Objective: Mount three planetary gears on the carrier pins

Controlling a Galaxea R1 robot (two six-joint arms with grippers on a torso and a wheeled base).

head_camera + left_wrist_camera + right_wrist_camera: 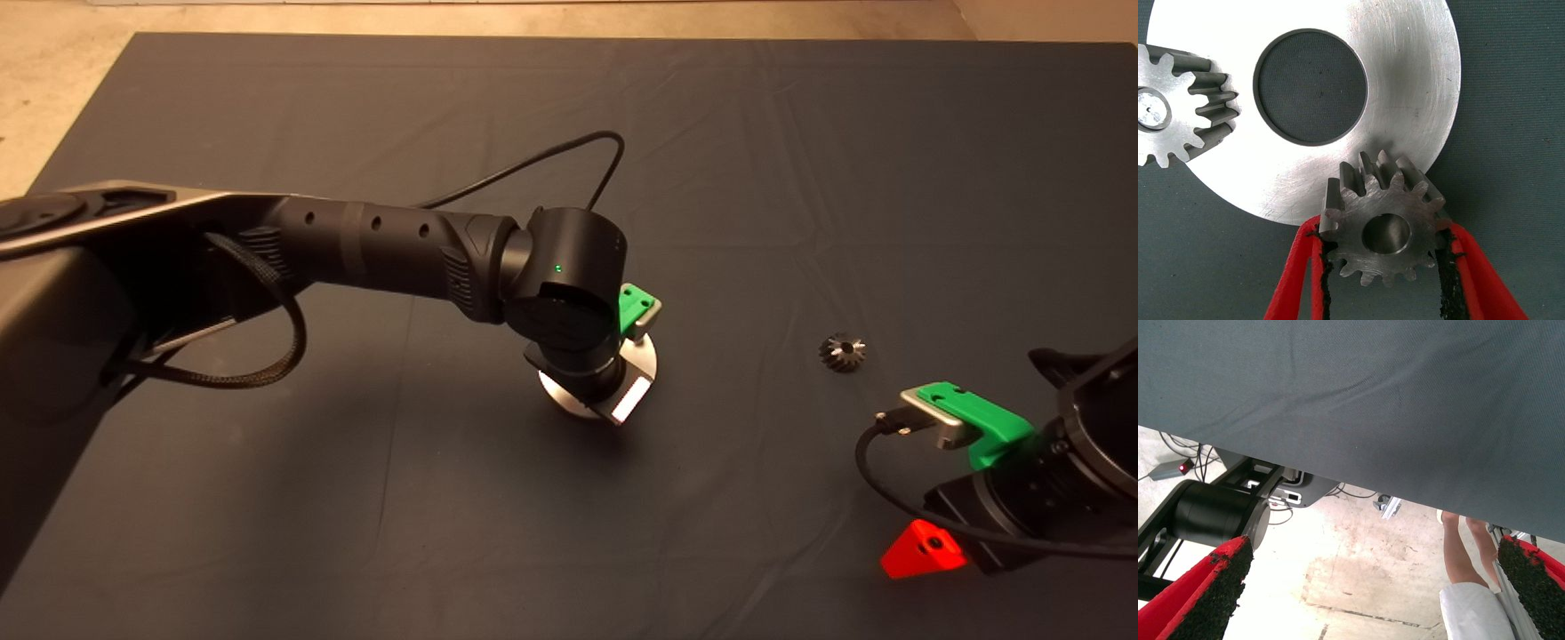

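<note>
Right now the left gripper (1385, 267) hangs over the round silver plate (1405, 87) in the middle of the mat (756, 160), and its two red fingers (1295, 280) pinch a shiny gear (1386, 223) by its teeth. The gear sits at the plate's edge, and a grey round shape fills its hole, which may be a pin. One gear (1175, 110) looks already on its pin (1153, 110) across the plate's big hole. So the second gear seems to be the step in hand. Next, the gear probably needs to drop straight down before the fingers let go. A dark gear (842, 352) lies alone on the mat, well apart from the plate. The right gripper (920, 551) waits at the mat's corner with fingers spread wide and holding nothing. Its camera shows the floor and a person's legs (1461, 550). Nothing blocks the plate.
</note>
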